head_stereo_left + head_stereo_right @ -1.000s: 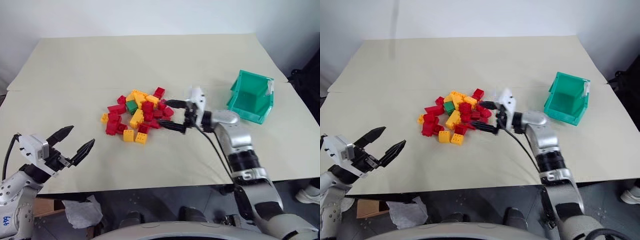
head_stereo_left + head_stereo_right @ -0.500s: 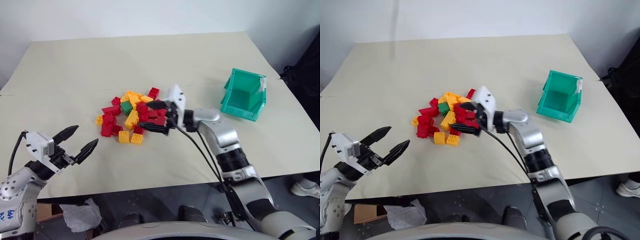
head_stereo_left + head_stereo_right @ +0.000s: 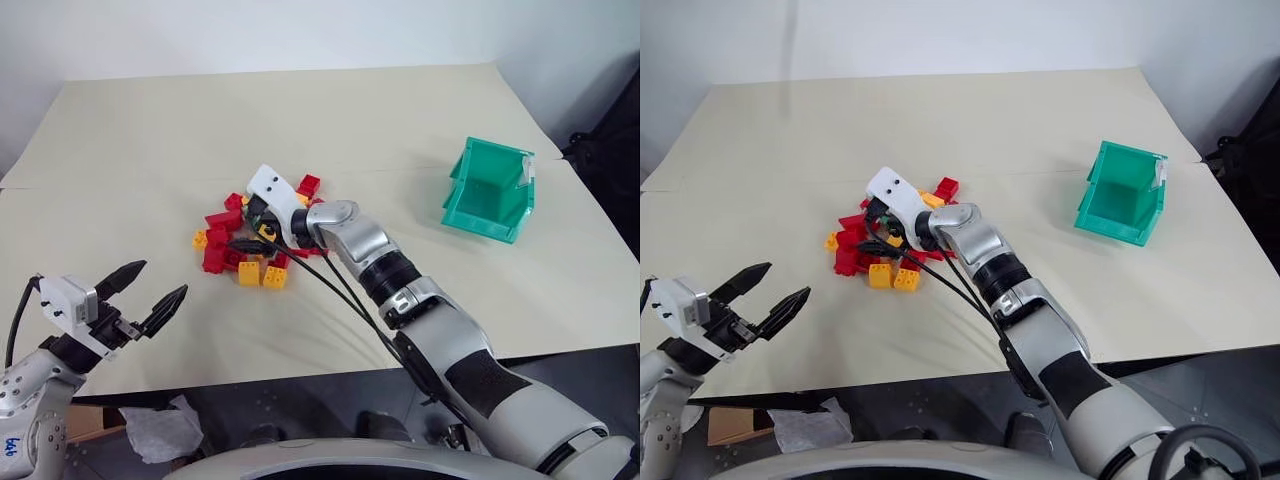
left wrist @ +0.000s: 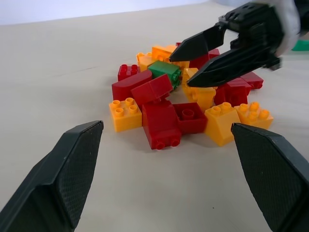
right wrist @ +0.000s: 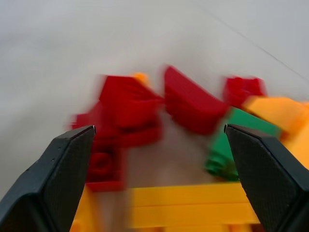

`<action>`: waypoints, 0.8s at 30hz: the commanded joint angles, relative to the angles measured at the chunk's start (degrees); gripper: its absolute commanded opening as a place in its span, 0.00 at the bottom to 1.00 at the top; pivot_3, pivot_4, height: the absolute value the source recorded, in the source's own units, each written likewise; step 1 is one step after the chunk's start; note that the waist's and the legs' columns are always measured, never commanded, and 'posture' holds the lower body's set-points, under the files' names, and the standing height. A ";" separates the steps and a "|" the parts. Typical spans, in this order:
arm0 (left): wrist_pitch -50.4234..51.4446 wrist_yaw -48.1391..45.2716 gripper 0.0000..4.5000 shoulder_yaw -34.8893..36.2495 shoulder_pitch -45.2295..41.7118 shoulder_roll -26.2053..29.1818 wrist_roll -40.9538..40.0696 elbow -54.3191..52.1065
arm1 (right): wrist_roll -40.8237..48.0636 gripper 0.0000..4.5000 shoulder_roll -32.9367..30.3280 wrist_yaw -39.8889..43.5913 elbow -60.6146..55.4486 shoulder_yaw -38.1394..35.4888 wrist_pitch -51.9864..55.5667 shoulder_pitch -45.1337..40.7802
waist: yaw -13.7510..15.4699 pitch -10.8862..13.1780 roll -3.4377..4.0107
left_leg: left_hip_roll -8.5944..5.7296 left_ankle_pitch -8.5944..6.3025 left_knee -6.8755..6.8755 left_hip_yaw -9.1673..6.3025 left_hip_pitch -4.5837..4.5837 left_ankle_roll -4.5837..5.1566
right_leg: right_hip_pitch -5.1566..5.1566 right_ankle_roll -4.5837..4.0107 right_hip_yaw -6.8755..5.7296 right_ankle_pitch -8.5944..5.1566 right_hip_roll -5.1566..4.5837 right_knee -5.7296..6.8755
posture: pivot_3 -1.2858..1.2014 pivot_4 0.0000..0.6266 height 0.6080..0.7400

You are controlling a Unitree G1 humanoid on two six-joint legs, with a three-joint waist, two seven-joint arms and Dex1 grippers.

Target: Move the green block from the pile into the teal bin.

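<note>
Beige table [image 3: 150, 130]: dark-green studded green block [image 4: 165, 72] in pile [image 4: 188, 108].

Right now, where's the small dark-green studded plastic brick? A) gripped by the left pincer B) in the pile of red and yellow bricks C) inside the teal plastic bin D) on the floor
B: the small dark-green studded plastic brick lies among the pile's red and yellow bricks, by the open right pincer.

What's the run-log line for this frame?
right hand: open, over brick pile | small dark-green plastic brick: in pile, ungrasped | teal plastic bin: empty | left hand: open, idle
</note>
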 commanded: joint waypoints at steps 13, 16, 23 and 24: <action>-0.97 0.61 1.00 1.24 -0.48 -0.49 -0.94 -2.37 | -3.99 0.96 5.69 -10.34 14.74 -5.43 -4.30 -9.42 | -0.27 0.00 0.00 | 0.01 -0.01 -0.09 0.02 0.00 -0.01 | -0.04 -0.01 0.03 0.00 0.00 0.01 | 0.52 0.24 1.00; -1.00 0.80 1.00 1.22 -0.62 -0.49 -0.84 -2.37 | -4.51 0.79 6.52 -10.90 15.57 -5.58 -3.34 -9.66 | -0.39 0.00 0.01 | 0.01 -0.01 -0.12 0.02 0.00 -0.01 | -0.06 -0.01 0.03 0.00 0.00 0.01 | 0.52 0.24 1.00; -1.34 0.70 1.00 1.17 -0.86 -0.46 -0.76 -2.14 | -6.18 0.27 7.02 -11.00 15.93 -5.15 -2.96 -9.89 | -0.67 0.00 0.00 | 0.01 -0.01 -0.14 0.02 0.00 -0.01 | -0.06 -0.01 0.04 0.00 0.00 0.01 | 0.52 0.24 1.00; -1.34 0.72 1.00 1.15 -0.89 -0.47 -0.76 -2.11 | -6.25 0.19 7.07 -11.24 15.93 -5.36 -2.81 -10.01 | -0.76 0.00 0.00 | 0.01 -0.01 -0.14 0.02 0.00 -0.01 | -0.07 -0.01 0.04 0.00 0.00 0.01 | 0.52 0.24 1.00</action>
